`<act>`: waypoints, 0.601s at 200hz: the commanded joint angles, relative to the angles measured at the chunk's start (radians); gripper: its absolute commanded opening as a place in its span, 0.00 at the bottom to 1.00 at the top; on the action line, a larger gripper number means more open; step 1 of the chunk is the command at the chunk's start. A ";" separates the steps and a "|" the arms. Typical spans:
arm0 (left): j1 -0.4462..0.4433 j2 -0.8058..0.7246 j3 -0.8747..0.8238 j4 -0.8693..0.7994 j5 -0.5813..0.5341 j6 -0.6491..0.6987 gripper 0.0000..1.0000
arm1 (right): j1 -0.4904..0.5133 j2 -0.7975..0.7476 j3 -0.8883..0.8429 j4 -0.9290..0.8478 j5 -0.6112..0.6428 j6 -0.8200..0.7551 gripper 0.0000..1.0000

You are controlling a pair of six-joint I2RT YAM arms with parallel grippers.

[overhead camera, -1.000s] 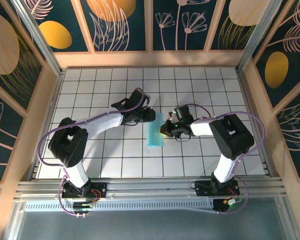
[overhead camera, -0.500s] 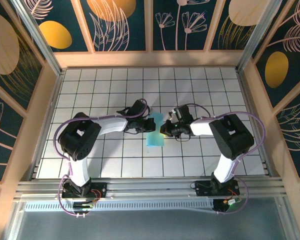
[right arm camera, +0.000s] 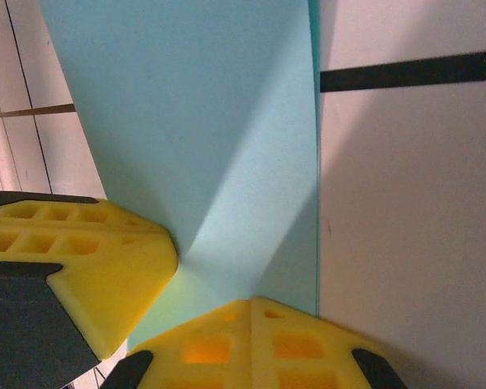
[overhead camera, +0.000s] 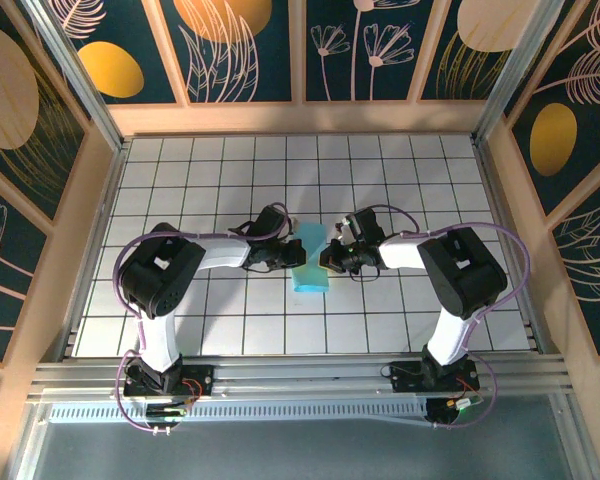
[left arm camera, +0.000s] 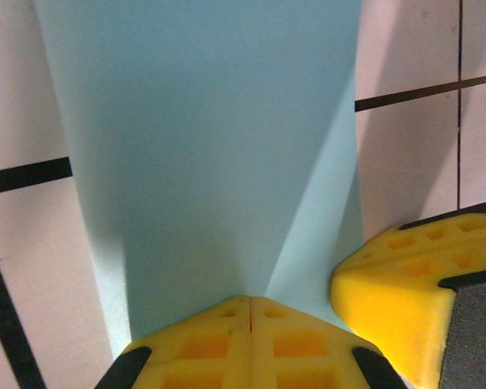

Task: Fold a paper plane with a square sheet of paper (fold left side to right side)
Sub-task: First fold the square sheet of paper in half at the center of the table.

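White gridded table [overhead camera: 180,180]; at its middle, the left gripper [overhead camera: 291,252], fingers closed, presses down on the left side of a narrow folded cyan paper [overhead camera: 311,275]; the paper runs front to back between both grippers; the right gripper [overhead camera: 327,257], fingers closed too, presses down on its right side, just beside the left gripper.

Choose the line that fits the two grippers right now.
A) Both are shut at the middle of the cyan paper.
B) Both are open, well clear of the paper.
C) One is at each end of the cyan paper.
A: the left gripper and the right gripper each have their yellow fingertips closed together on the middle of the sheet of paper, close beside each other.
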State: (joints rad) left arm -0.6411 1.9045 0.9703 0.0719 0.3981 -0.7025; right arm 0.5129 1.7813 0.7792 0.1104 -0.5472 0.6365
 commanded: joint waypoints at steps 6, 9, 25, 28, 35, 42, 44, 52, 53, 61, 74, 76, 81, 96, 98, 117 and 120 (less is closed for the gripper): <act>0.027 0.003 -0.056 -0.017 -0.023 -0.007 0.03 | 0.010 0.061 -0.012 -0.132 0.133 -0.030 0.00; 0.029 0.001 -0.059 -0.017 -0.025 -0.007 0.03 | 0.010 0.061 -0.012 -0.133 0.136 -0.032 0.00; 0.040 -0.010 -0.076 -0.020 -0.028 -0.001 0.03 | 0.009 0.063 -0.015 -0.140 0.145 -0.035 0.00; 0.042 -0.011 -0.079 -0.021 -0.030 0.001 0.03 | 0.009 0.064 -0.015 -0.141 0.145 -0.035 0.00; 0.047 -0.016 -0.086 -0.022 -0.030 0.002 0.03 | 0.007 0.063 -0.017 -0.141 0.145 -0.035 0.00; 0.053 -0.021 -0.093 -0.023 -0.030 0.006 0.03 | 0.006 0.061 -0.020 -0.141 0.147 -0.035 0.00; 0.054 -0.022 -0.095 -0.023 -0.031 0.006 0.03 | 0.006 0.062 -0.020 -0.141 0.147 -0.035 0.00; 0.060 -0.029 -0.105 -0.024 -0.033 0.009 0.03 | 0.005 0.061 -0.021 -0.141 0.147 -0.037 0.00; 0.061 -0.031 -0.107 -0.024 -0.033 0.010 0.03 | 0.005 0.061 -0.021 -0.141 0.147 -0.037 0.00; 0.066 -0.037 -0.115 -0.026 -0.036 0.015 0.03 | 0.004 0.061 -0.021 -0.141 0.147 -0.038 0.00; 0.078 -0.048 -0.127 -0.033 -0.042 0.021 0.03 | 0.004 0.061 -0.021 -0.141 0.145 -0.040 0.00; 0.079 -0.048 -0.129 -0.035 -0.043 0.022 0.03 | 0.004 0.062 -0.020 -0.142 0.145 -0.040 0.00; 0.085 -0.051 -0.132 -0.038 -0.046 0.025 0.03 | 0.004 0.062 -0.020 -0.142 0.144 -0.041 0.00; 0.096 -0.066 -0.148 -0.040 -0.049 0.032 0.02 | 0.003 0.061 -0.018 -0.142 0.142 -0.041 0.00; 0.098 -0.067 -0.150 -0.040 -0.050 0.033 0.02 | 0.003 0.061 -0.018 -0.142 0.141 -0.041 0.00; 0.101 -0.103 -0.160 -0.037 -0.059 0.048 0.02 | 0.004 0.058 -0.018 -0.138 0.136 -0.043 0.00; 0.101 -0.111 -0.160 -0.036 -0.059 0.051 0.02 | 0.004 0.058 -0.018 -0.137 0.136 -0.043 0.00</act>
State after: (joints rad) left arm -0.5694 1.8305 0.8509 0.1337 0.4187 -0.6941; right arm 0.5152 1.7832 0.7876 0.1001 -0.5362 0.6254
